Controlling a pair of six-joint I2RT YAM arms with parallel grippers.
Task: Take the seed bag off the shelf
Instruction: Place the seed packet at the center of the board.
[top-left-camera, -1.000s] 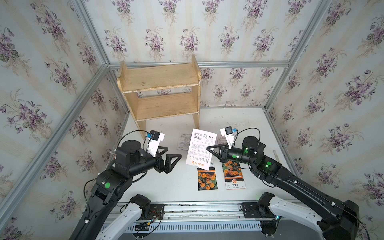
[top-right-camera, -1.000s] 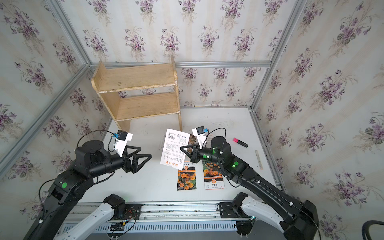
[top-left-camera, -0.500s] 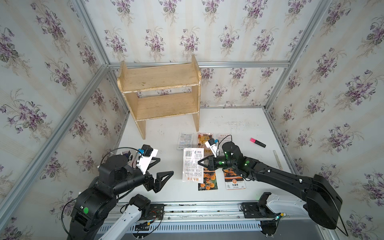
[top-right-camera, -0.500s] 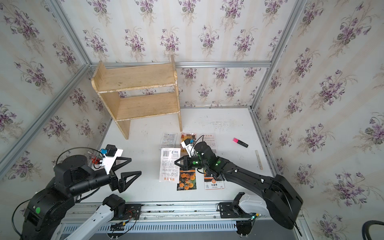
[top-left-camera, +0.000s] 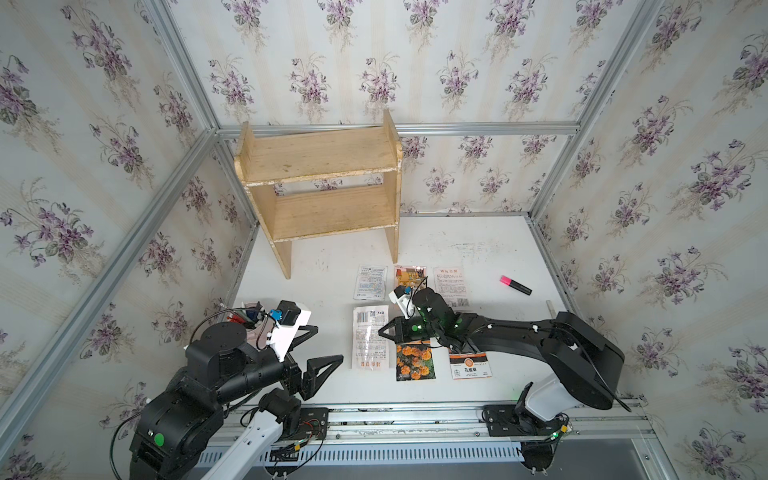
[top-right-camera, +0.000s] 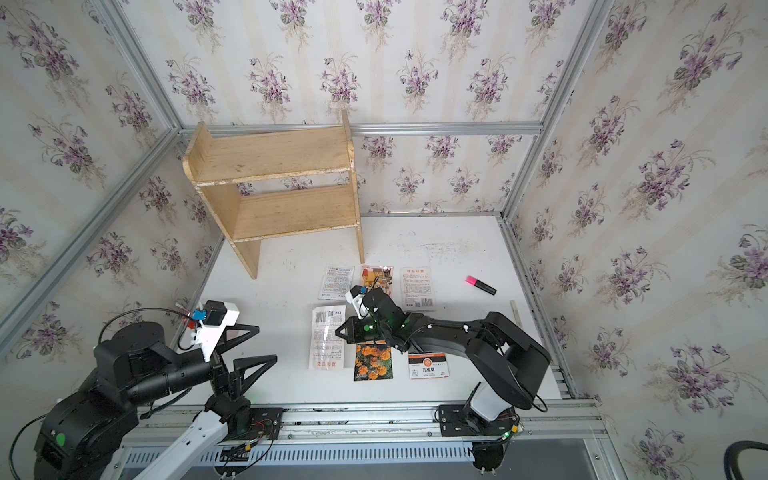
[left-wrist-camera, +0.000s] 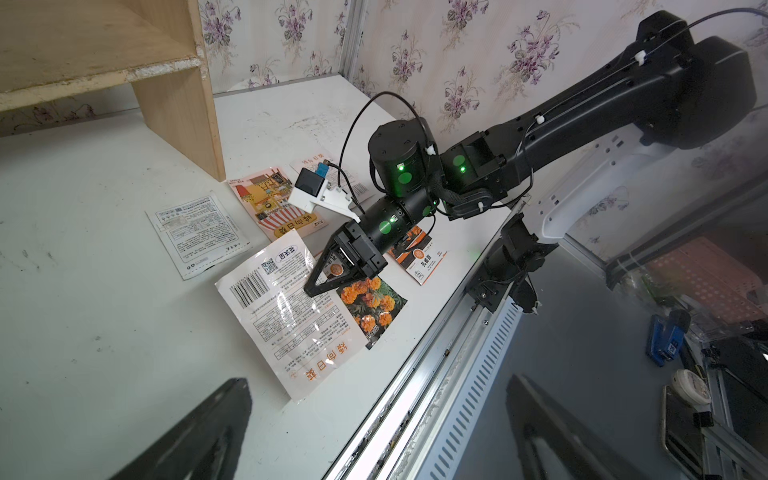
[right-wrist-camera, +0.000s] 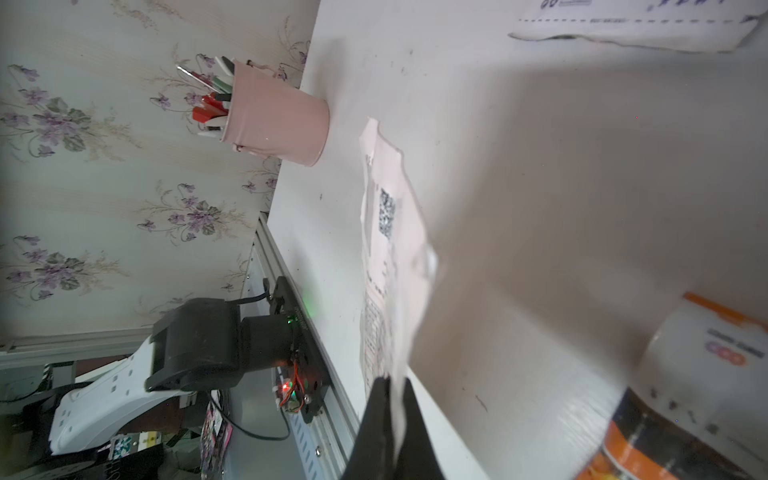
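- Right wrist view: the right gripper (right-wrist-camera: 388, 388) is pinched shut on the seed bag (right-wrist-camera: 392, 249).
- It rests near the tabletop (top-left-camera: 457, 241) front edge, off the shelf (top-left-camera: 320, 158).
- I'd release gently and lift straight up; the left gripper (top-left-camera: 330, 343) gapes idle.

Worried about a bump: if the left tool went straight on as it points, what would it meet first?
Likely the white seed bag pinched by the right tool, just ahead of the open left tool; height is unclear, so it might pass above.
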